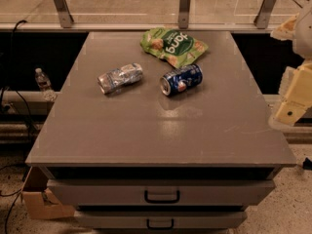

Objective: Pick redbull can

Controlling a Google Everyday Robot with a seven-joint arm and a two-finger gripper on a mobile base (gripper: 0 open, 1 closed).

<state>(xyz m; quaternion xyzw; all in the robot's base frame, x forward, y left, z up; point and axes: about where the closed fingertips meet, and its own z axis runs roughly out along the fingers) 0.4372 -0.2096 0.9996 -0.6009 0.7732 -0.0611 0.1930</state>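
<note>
Lying on its side in the rear-left part of the worktop point(156, 135), the redbull can point(120, 78) sits apart from the dark blue can point(181, 79) and the green snack bag point(173, 45) near the rear edge. It looks light, thin-walled and slick, apt to roll or dent, so a gentle hold across its round middle seems best. The gripper point(293, 105) hangs beyond the right edge; its jaws are open.

Slim silver, pale-blue redbull can point(120, 78) — on its side, tabletop point(161, 130) left-centre; gripper point(292, 104) beyond right edge.
</note>
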